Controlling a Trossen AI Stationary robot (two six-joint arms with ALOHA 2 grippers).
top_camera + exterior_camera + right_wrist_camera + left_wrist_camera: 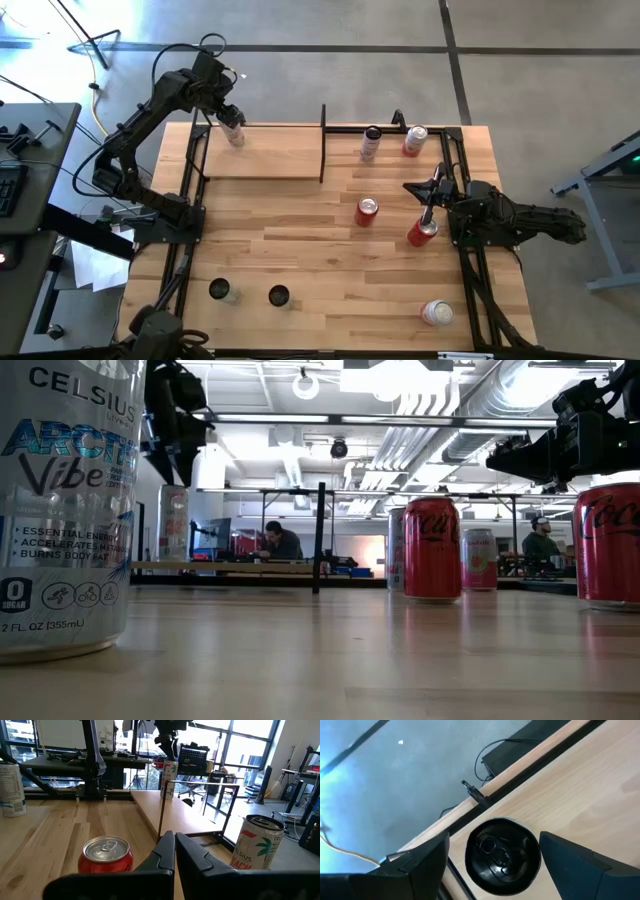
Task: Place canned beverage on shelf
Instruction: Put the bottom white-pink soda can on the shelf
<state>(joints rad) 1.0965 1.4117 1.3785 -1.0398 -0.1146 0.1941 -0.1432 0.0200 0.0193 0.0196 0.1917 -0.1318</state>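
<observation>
Wood planks make up the large surface (300, 260), and on its far left part stands the shelf (265, 155), a rectangular light-wood board with thin black metal frames at both ends. Several other cans stand or lie on the surface to the right of it and nearer the front.

At the far left corner of the shelf board stands the task's can, a slim pale beverage can with a dark top (502, 856). The left tool (231, 115) is directly above it. In the left wrist view its two dark fingers (427, 865) are spread wide on both sides of the can top, with a gap on each side, so it holds nothing and the can appears already released.

The main risk, I think, is in pulling the arm away. The can is very close to the back edge and to the black frame. If the tool goes sideways instead of straight up, one finger could knock the narrow can over, or push it off the edge of the board.

The right tool (175, 851) waits at the right side of the surface, fingers pressed together and empty, just beside a red soda can (106, 855). A careless move there could tip that can.
</observation>
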